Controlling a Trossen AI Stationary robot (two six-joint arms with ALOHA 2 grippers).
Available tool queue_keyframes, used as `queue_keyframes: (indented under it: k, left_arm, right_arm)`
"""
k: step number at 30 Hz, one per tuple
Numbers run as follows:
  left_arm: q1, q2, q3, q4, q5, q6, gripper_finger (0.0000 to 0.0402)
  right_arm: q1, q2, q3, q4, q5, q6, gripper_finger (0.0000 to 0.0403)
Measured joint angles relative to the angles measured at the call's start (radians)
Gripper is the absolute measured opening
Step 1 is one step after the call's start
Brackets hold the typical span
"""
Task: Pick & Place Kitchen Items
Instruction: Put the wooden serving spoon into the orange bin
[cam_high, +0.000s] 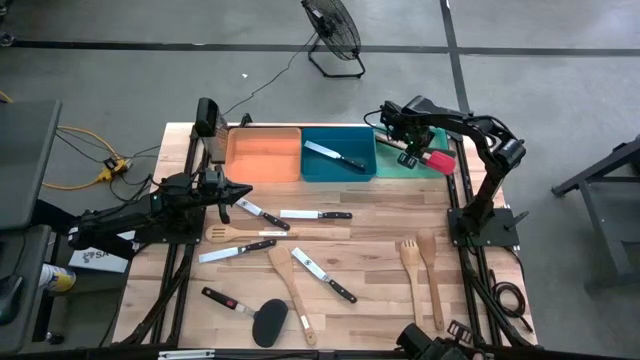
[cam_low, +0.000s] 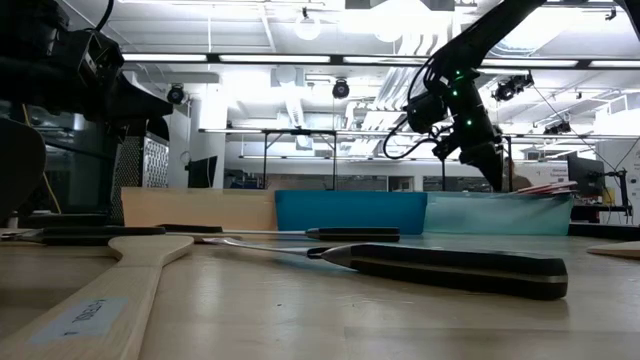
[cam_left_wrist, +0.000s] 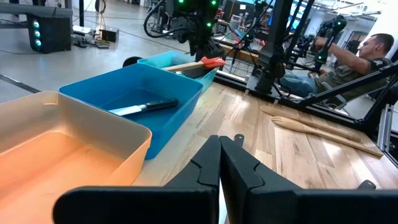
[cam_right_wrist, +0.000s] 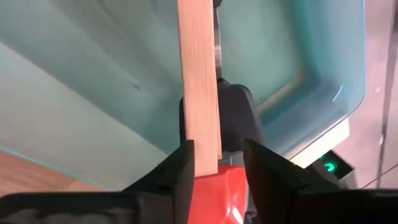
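My right gripper (cam_high: 404, 128) (cam_right_wrist: 219, 163) hangs open over the green bin (cam_high: 395, 165). A red-headed wooden turner (cam_high: 432, 160) lies there, its red head (cam_low: 545, 187) over the bin's rim. In the right wrist view its handle (cam_right_wrist: 199, 74) runs between my fingers, above a dark object (cam_right_wrist: 235, 118). My left gripper (cam_high: 240, 192) (cam_left_wrist: 219, 149) waits shut by the orange bin (cam_high: 263, 153). The blue bin (cam_high: 340, 172) holds a knife (cam_high: 335, 157). On the table lie several knives (cam_high: 315, 214), a wooden spoon (cam_high: 250, 234), a black-headed turner (cam_high: 270, 320), a fork (cam_high: 410, 262) and a spatula (cam_high: 432, 275). My right gripper stands with one finger (cam_right_wrist: 180, 165) at the edge of the turner's handle, just beyond the red head (cam_right_wrist: 217, 186), and the other finger apart from it. I cannot tell whether that finger touches it. The turner lies across the green bin.
Three bins stand in a row along the table's far edge. Utensils are scattered over the middle and near part of the wooden table (cam_high: 370, 250). A person (cam_left_wrist: 354, 59) sits beyond the table's right side. A fan (cam_high: 333, 35) stands on the floor.
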Motion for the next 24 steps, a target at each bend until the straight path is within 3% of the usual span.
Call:
queue_keyframes:
  k: [10, 15, 24]
  left_arm:
    - [0.000, 0.000, 0.000, 0.000, 0.000, 0.000, 0.0000]
    - [0.000, 0.000, 0.000, 0.000, 0.000, 0.000, 0.0000]
    - [0.000, 0.000, 0.000, 0.000, 0.000, 0.000, 0.0000]
  right_arm:
    - [0.000, 0.000, 0.001, -0.048, -0.092, 0.198, 0.0217]
    - [0.000, -0.044, 0.001, -0.085, -0.109, 0.303, 0.0223]
    - [0.051, -0.260, 0.001, -0.085, -0.178, 0.442, 0.0220]
